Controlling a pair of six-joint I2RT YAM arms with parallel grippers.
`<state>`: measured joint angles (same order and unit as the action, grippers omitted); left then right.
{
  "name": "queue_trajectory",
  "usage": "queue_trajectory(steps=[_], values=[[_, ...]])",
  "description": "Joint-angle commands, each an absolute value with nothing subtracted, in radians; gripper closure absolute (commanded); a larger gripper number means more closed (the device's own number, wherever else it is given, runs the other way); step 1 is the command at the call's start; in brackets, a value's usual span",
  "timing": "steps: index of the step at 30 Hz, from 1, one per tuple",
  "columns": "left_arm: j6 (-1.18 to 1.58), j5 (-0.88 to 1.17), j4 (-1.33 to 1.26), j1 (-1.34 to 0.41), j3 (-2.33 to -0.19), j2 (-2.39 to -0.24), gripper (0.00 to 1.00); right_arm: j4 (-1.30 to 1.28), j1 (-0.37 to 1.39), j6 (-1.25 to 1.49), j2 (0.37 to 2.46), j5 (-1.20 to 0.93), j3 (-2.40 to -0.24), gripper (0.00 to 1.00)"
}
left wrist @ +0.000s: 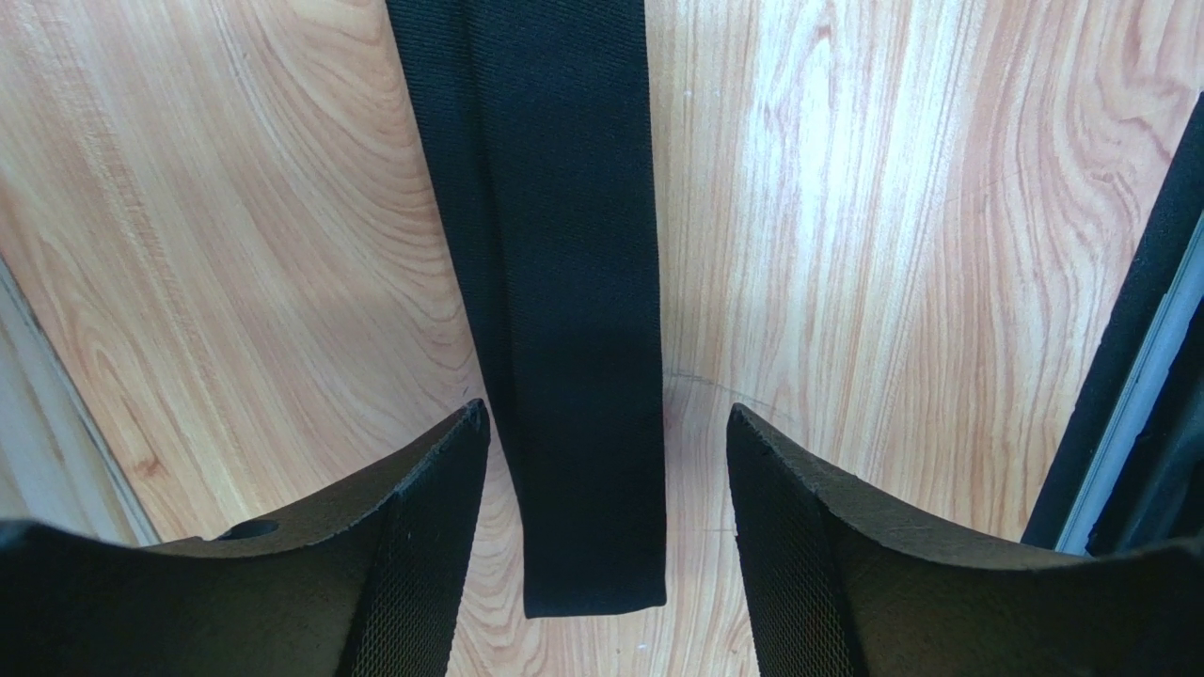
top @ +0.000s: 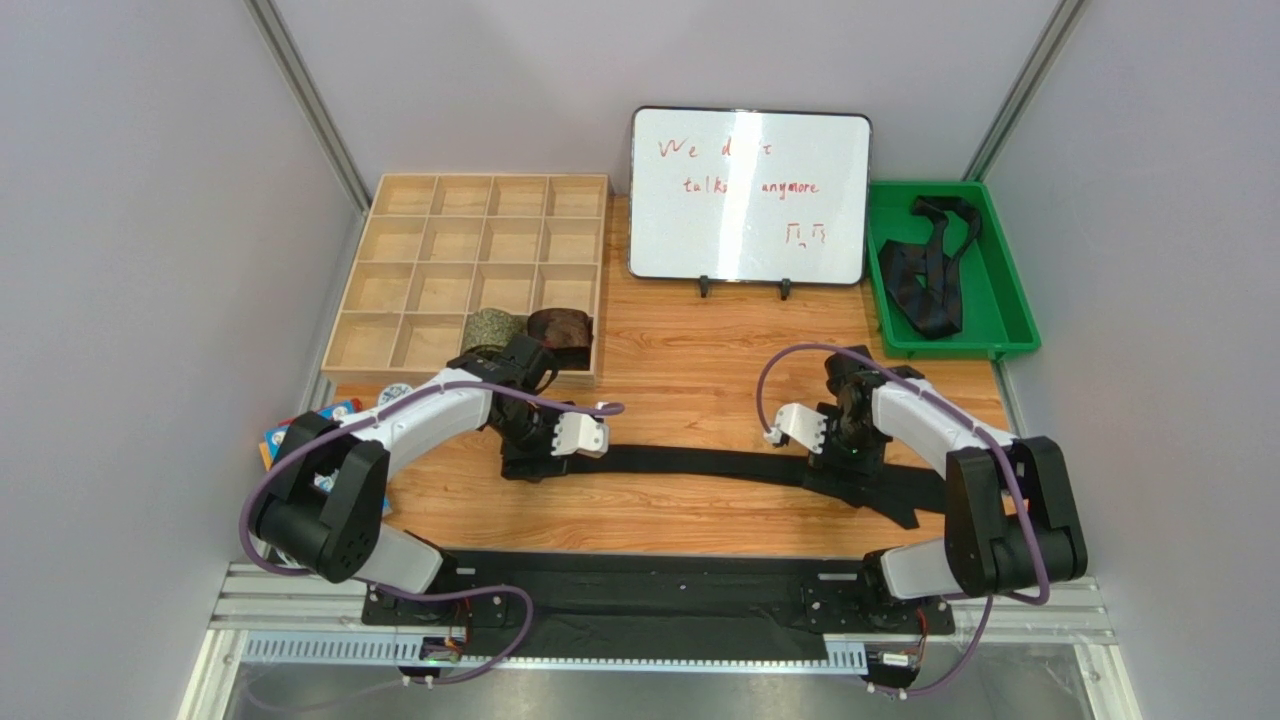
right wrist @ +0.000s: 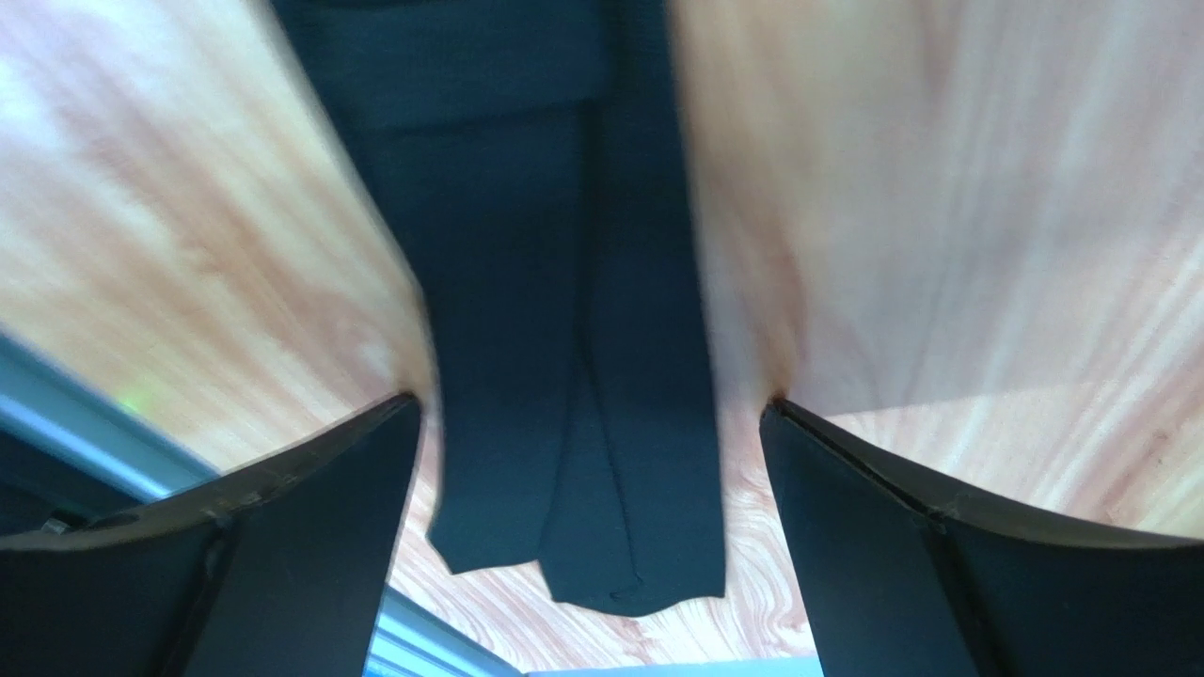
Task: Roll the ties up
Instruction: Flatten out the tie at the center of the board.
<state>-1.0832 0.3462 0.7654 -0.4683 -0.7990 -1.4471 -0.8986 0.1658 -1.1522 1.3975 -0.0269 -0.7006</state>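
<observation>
A black tie (top: 706, 464) lies flat across the wooden table in front of both arms. My left gripper (top: 528, 452) is open over its left, narrow end. In the left wrist view the strip (left wrist: 565, 282) runs between the spread fingers (left wrist: 605, 413) without touching them. My right gripper (top: 842, 468) is open over the wide right end, which shows doubled over (right wrist: 565, 353) between the spread fingers (right wrist: 591, 406). An olive-green coil (top: 489, 326) and a reddish-brown coil (top: 564, 323) sit in front-row compartments of the wooden tray (top: 469, 240). More black ties (top: 924, 270) lie in the green bin (top: 1004, 323).
A whiteboard (top: 748, 195) stands at the back centre between tray and bin. Small blue and white items (top: 283, 438) lie at the table's left edge by the left arm. The table's near edge and metal rail run just below the tie.
</observation>
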Motion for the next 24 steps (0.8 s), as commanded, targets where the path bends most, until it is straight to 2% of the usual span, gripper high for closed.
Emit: queue_trajectory(steps=[1, 4, 5, 11, 12, 16, 21, 24], values=[[-1.103, 0.396, 0.772, -0.462, -0.819, -1.454, 0.31, -0.778, 0.17, -1.131, 1.448, 0.03, -0.695, 0.0], [-1.104, 0.394, 0.775, -0.462, -0.815, -1.453, 0.32, -0.773, 0.17, -1.146, 1.453, 0.037, -0.689, 0.0], [-1.111, 0.393, 0.775, -0.462, -0.816, -1.453, 0.32, -0.776, 0.17, -1.15, 1.453, 0.035, -0.687, 0.03], [-1.12, 0.394, 0.778, -0.46, -0.818, -1.457, 0.37, -0.862, 0.163, -1.206, 1.469, 0.034, -0.732, 0.49], [-1.121, 0.391, 0.781, -0.46, -0.819, -1.454, 0.38, -0.865, 0.158, -1.215, 1.477, 0.035, -0.735, 0.5], [-1.129, 0.387, 0.784, -0.451, -0.822, -1.448, 0.53, -0.882, 0.143, -1.253, 1.483, 0.051, -0.741, 0.54], [-1.141, 0.364, 0.775, -0.445, -0.822, -1.445, 0.55, -0.893, 0.091, -1.313, 1.488, 0.064, -0.727, 0.54], [-1.135, 0.36, 0.767, -0.445, -0.83, -1.44, 0.6, -0.894, 0.065, -1.342, 1.485, 0.067, -0.723, 0.54]])
